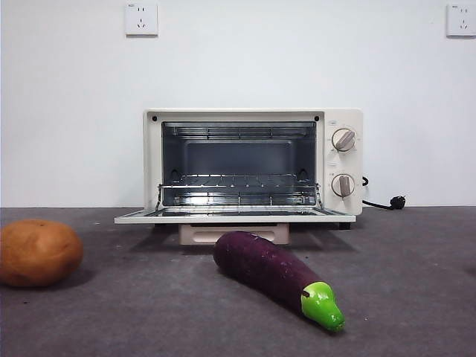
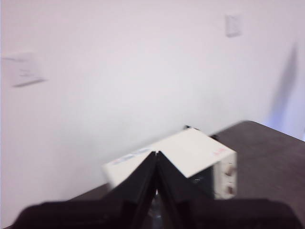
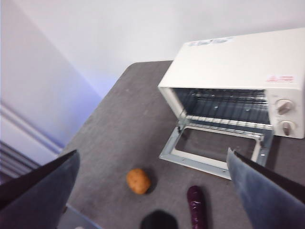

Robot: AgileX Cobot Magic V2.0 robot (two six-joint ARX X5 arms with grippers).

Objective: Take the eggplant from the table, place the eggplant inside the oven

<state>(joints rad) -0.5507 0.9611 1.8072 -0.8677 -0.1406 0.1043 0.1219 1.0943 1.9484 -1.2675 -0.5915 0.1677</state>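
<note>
Both wrists: oven point(image 3: 228, 62) top | eggplant point(image 1: 277, 274) on table point(image 1: 416, 297)

dark grey table point(image 1: 416, 297): oven point(image 1: 253, 163) at back, eggplant point(image 1: 271, 271) in front, potato point(image 1: 37, 253) left.

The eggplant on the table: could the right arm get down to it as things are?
Probably yes. The right gripper is open above the eggplant, which lies bare before the oven's door, the potato well apart.
</note>
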